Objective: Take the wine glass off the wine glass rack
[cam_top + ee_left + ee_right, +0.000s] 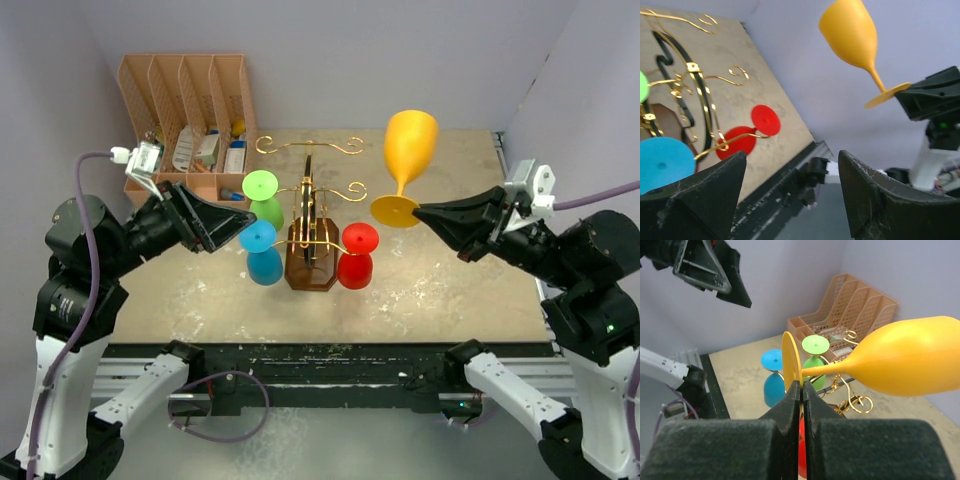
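The wine glass rack (310,240) stands mid-table, gold wire arms on a dark brown base. Green (262,195), blue (263,255) and red (357,258) glasses hang bowl-down from its arms. To its right, apart from the arms, a yellow wine glass (410,145) is held on its side in the air. My right gripper (419,212) is shut on the rim of its foot (790,362), with the bowl (912,362) pointing toward the back of the table. My left gripper (246,231) is open and holds nothing, its tips beside the blue glass (662,162).
A peach slotted file organiser (190,110) with small items stands at the back left. Grey walls close in the table at the back and on both sides. The table's front edge has a black rail (320,360).
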You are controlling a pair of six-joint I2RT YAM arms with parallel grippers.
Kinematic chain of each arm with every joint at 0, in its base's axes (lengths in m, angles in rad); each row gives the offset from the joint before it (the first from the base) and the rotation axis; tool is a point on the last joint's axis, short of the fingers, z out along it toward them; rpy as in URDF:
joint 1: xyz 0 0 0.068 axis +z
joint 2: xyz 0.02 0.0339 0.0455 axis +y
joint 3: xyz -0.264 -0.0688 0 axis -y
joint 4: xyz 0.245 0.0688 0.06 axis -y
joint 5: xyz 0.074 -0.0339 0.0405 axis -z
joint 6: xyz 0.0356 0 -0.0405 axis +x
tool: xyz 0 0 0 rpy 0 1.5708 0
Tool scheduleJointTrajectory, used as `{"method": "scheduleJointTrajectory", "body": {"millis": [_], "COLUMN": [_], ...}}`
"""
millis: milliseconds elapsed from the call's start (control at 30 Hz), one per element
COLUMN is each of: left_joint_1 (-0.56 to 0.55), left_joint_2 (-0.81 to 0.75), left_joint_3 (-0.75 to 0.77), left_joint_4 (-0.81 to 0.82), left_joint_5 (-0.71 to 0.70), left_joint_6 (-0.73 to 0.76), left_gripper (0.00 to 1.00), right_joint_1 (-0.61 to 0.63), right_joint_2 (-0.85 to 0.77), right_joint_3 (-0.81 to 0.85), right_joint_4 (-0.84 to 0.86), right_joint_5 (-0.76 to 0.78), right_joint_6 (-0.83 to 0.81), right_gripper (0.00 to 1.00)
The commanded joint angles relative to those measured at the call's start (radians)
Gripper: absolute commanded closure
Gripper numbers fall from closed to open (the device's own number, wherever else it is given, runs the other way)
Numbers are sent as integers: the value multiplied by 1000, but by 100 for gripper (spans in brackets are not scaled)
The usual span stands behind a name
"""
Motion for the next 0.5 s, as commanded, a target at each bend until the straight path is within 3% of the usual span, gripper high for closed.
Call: {"method": "scheduleJointTrajectory", "body": {"millis": [0,200,467], "left_joint_1": [7,7,6], "left_joint_2": [44,102,104], "left_joint_3": [44,-2,-127], "left_joint_4": [82,246,376], "left_joint_5": [223,333,341], "left_joint_6": [-175,-404,-673], "left_gripper": [22,23,23], "right_joint_1": [91,278,336], "right_joint_2": [63,158,167], "right_joint_3": [30,47,-19], "right_joint_4": [-4,27,216], "right_joint_5": [85,261,455], "right_joint_6": [-122,-215,-267], "right_gripper": [100,100,100]}}
